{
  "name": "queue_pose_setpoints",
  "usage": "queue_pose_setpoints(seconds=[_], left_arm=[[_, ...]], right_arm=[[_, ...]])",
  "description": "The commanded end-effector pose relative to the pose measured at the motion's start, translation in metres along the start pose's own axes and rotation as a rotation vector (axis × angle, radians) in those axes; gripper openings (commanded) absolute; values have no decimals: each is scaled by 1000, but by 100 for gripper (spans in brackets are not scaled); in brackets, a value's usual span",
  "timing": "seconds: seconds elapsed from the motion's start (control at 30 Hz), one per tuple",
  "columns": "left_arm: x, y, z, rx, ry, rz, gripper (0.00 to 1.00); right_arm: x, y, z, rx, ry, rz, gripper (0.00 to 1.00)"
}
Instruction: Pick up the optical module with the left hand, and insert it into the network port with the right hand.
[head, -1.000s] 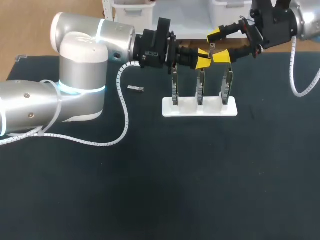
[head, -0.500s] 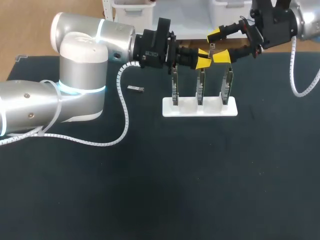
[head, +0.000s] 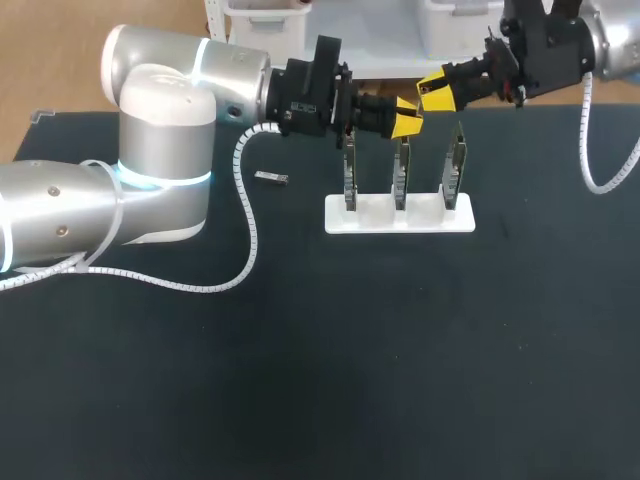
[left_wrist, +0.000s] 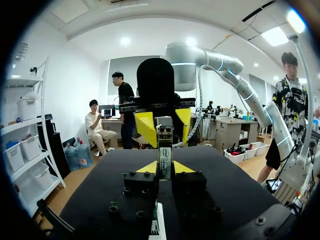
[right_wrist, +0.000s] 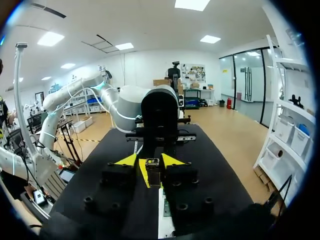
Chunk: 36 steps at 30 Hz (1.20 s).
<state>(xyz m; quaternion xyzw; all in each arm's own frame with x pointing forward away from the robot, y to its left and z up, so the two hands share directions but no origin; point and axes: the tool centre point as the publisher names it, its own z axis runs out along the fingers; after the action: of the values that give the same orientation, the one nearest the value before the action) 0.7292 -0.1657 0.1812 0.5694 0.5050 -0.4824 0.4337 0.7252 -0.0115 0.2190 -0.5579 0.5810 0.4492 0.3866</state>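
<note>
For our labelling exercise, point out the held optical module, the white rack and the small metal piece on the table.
optical module (left_wrist: 165, 161): left wrist view, labelled face.
white rack (head: 464, 222): head view, base's bare right end.
small metal piece (head: 271, 177): head view, its middle.

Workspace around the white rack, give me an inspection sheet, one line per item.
Surface: black table.
Job's things: module held in the air between both grippers; rack holds three upright boards.
Clutter: small metal part on the table, left of the rack.
Grippers: left gripper shut on the module; right gripper closing on it from the opposite side.
Cables: left cable trails over the table; right cable hangs in a loop.
Surroundings: nothing seen reaching over the table.
</note>
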Motion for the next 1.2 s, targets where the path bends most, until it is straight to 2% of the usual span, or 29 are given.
queue_pose_setpoints(seconds=[0.03,0.23,0.27,0.3,0.33,0.37,1.2], left_arm=[[0,1,0,0,2,0,0],[0,1,0,0,2,0,0],[0,1,0,0,2,0,7],[0,1,0,0,2,0,40],[0,1,0,0,2,0,84],[0,1,0,0,2,0,100],[0,1,0,0,2,0,100]], right_arm=[[0,1,0,0,0,-1,0],[0,1,0,0,0,-1,0],[0,1,0,0,0,-1,0],[0,1,0,0,0,-1,0],[0,1,0,0,0,-1,0],[0,1,0,0,0,-1,0],[0,1,0,0,0,-1,0]])
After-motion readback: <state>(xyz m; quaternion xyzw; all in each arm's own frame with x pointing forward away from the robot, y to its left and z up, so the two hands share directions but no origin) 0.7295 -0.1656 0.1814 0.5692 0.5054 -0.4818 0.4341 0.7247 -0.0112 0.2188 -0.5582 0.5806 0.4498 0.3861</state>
